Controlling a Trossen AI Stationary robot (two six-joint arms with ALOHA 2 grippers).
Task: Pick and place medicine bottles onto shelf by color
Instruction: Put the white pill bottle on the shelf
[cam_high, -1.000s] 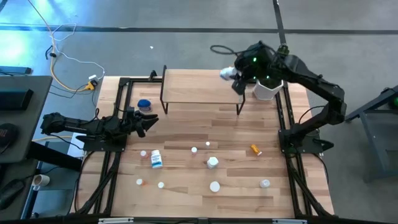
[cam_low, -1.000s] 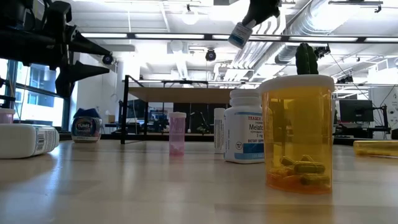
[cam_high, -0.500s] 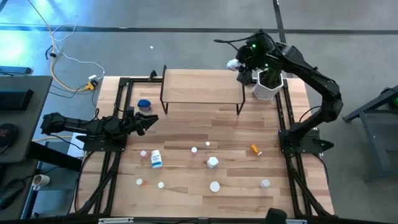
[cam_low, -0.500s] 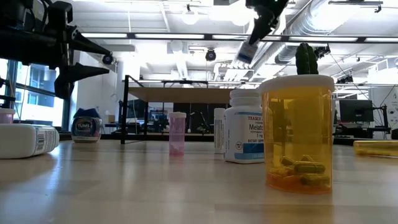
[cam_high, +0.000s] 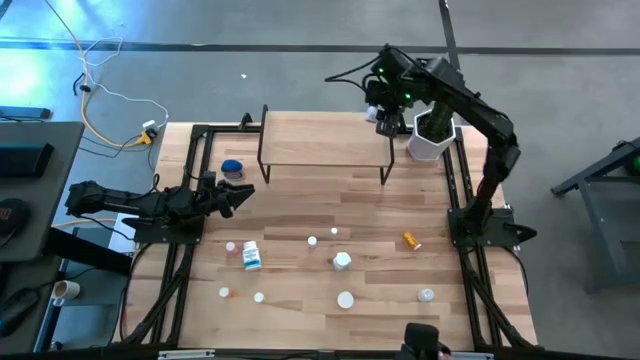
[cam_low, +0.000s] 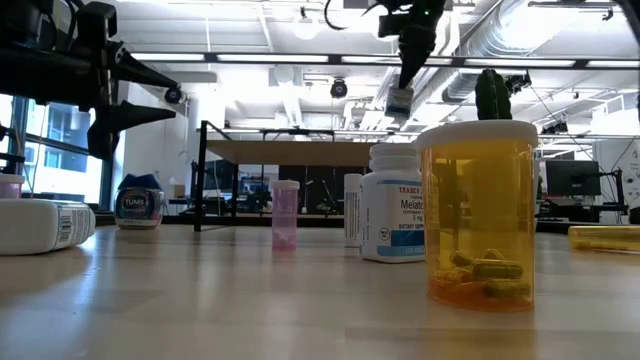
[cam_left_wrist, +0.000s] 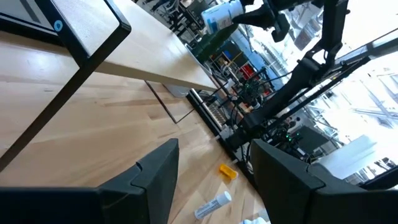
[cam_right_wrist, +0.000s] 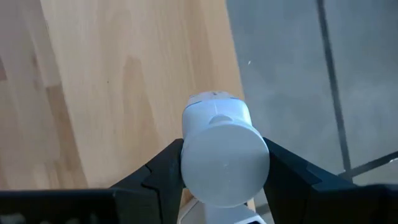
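My right gripper (cam_high: 384, 106) is shut on a white, blue-labelled medicine bottle (cam_low: 400, 98), high over the far right corner of the shelf (cam_high: 320, 140). The shelf is a light wood board on black legs. The left wrist view shows the same bottle (cam_left_wrist: 219, 15) in the air above the board. My left gripper (cam_high: 236, 196) waits open at the table's left side, level, with nothing between its fingers. Several more bottles lie on the near half of the table: a white blue-labelled one (cam_high: 250, 256), white ones (cam_high: 342, 261), an orange one (cam_high: 411, 240). My right gripper pinches the white bottle's round body (cam_right_wrist: 189, 155) between its two fingers, at the end nearer the wrist. The fingers slant down from above. The bottle hangs below them, close to upright, lifted clear of the shelf's board (cam_right_wrist: 93, 93).
A white pot with a green plant (cam_high: 430, 136) stands just right of the shelf, close beside my right arm. A blue-lidded round jar (cam_high: 232, 168) sits left of the shelf. In the low view an orange pill bottle (cam_low: 478, 215) and a white one (cam_low: 392, 205) stand close to the camera.
My right gripper has tipped further downward and rolled, sinking a little while staying over the shelf's far right corner. The bottle in it has swung from a slant to nearly upright and hangs lower.
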